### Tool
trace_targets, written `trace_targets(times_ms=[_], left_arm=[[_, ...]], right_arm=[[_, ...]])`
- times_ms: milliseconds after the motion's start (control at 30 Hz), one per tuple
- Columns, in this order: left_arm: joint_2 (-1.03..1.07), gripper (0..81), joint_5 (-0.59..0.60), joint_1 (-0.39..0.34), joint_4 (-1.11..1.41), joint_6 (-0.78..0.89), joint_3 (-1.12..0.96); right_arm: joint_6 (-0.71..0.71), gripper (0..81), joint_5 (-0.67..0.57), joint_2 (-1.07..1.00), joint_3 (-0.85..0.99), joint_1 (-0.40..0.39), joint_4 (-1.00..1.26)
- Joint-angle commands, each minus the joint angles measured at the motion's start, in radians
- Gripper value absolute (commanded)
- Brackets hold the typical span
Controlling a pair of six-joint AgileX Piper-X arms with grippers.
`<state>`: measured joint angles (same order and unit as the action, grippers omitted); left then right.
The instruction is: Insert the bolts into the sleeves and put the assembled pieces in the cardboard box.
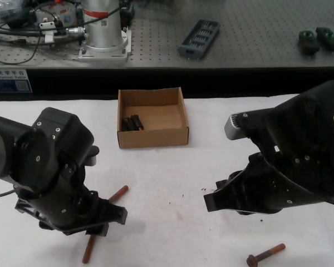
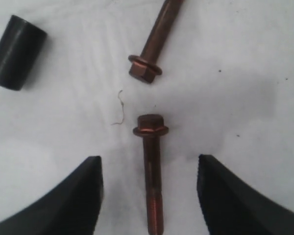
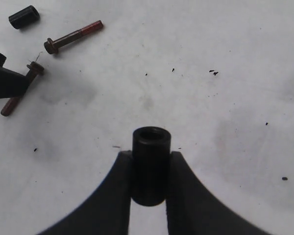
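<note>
Right end effector [image 3: 150,157] is clamped on a sleeve [image 3: 151,147], open bore pointing out past the tips, probably so it can receive a bolt. Left end effector [image 2: 149,161] is spread wide, straddling a bolt [image 2: 152,181] that lies on the desk [image 2: 245,73] between its fingers; judged pre-grasp.

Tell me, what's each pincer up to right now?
Left pincer open, straddling a bolt. Right pincer shut on a sleeve. Second bolt lies just beyond the first.
</note>
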<state>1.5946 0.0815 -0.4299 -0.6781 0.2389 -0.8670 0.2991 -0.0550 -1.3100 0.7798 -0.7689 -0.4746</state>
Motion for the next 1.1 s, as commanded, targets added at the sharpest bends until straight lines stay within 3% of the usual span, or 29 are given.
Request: trace_targets(times_ms=[0, 1067], left_arm=[[0.009, 41.9, -0.025, -0.004, 0.044, 0.018, -0.007], [0.066, 41.9, -0.004, -0.004, -0.115, -0.014, -0.153]], right_arm=[[-0.008, 4.3, -0.005, -0.003, 0.004, -0.002, 0.018], [-0.008, 4.3, -0.005, -0.003, 0.004, -0.002, 0.018]])
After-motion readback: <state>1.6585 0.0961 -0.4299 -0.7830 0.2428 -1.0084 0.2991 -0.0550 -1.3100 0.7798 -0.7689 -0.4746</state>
